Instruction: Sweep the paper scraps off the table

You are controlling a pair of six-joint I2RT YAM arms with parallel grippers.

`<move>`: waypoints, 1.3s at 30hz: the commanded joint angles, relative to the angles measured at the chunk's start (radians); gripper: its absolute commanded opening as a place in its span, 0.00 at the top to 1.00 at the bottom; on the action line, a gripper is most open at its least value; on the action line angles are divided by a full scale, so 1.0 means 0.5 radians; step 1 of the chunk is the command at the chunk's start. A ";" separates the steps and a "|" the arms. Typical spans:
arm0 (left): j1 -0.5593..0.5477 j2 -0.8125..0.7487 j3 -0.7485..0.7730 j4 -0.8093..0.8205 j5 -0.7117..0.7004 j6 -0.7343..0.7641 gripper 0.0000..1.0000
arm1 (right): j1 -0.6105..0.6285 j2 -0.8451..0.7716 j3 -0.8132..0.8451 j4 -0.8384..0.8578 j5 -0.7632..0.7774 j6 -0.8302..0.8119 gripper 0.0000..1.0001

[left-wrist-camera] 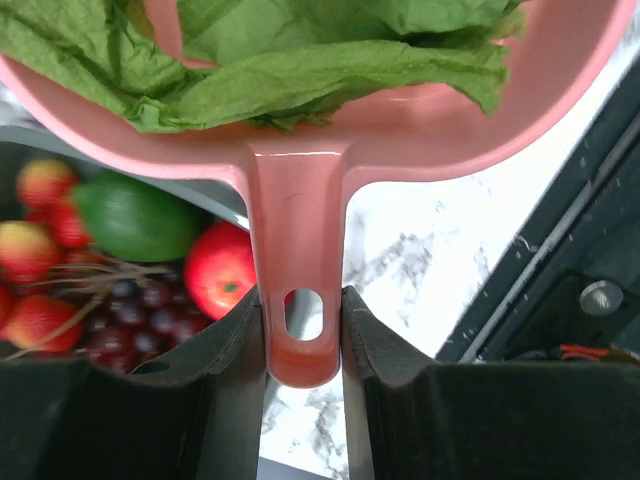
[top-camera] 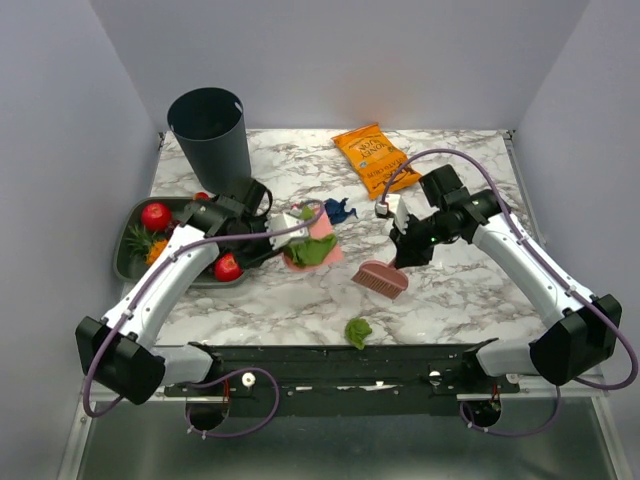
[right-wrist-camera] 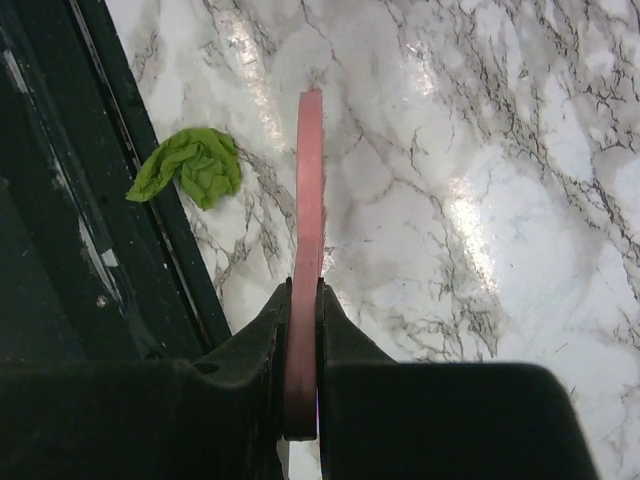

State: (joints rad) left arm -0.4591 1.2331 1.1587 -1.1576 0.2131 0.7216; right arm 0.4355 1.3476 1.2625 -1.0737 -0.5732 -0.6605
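Paper scraps [left-wrist-camera: 300,80] sit in the pink dustpan [left-wrist-camera: 430,140] clamped by the left gripper [left-wrist-camera: 303,315]; tilting it could spill them. The right gripper [right-wrist-camera: 303,310] pinches the brush [right-wrist-camera: 311,190].

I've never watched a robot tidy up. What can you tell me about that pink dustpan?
The pink dustpan looks like glossy moulded plastic: a rounded pan and a straight handle ending in an oval hole. The left gripper is shut on that handle, a black finger on each side. Crumpled green paper scraps lie in it. It is beside the fruit tray.
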 commanded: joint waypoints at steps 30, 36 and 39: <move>0.829 1.360 2.542 0.109 -0.530 -0.462 1.00 | 0.003 0.026 -0.012 0.303 0.155 0.131 0.99; 1.037 1.369 2.539 0.250 -0.791 -0.106 1.00 | 0.003 0.026 -0.031 0.300 0.137 0.128 0.99; 1.084 1.396 2.542 0.315 -0.907 0.115 1.00 | 0.003 0.020 -0.043 0.303 0.128 0.121 1.00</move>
State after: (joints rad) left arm 0.0387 1.9247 2.4119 -1.0729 -0.0975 0.6125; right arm 0.4355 1.3529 1.2449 -0.9463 -0.4904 -0.6022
